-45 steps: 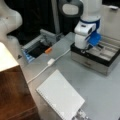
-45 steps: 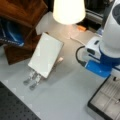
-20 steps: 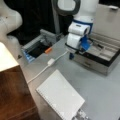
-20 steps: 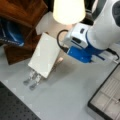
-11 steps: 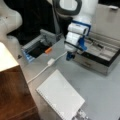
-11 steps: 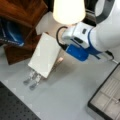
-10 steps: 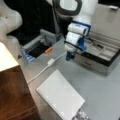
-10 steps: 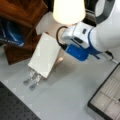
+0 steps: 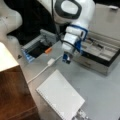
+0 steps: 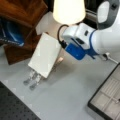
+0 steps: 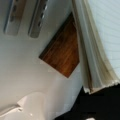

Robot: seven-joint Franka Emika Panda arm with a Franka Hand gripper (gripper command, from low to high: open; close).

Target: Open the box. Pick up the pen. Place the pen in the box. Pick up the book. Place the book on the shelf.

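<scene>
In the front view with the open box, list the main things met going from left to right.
Shelf → small open grey case → book → gripper → box.

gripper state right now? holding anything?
Gripper: open, though how far cannot be told; nothing visibly held. It hangs above the table between the open box and the book.
</scene>
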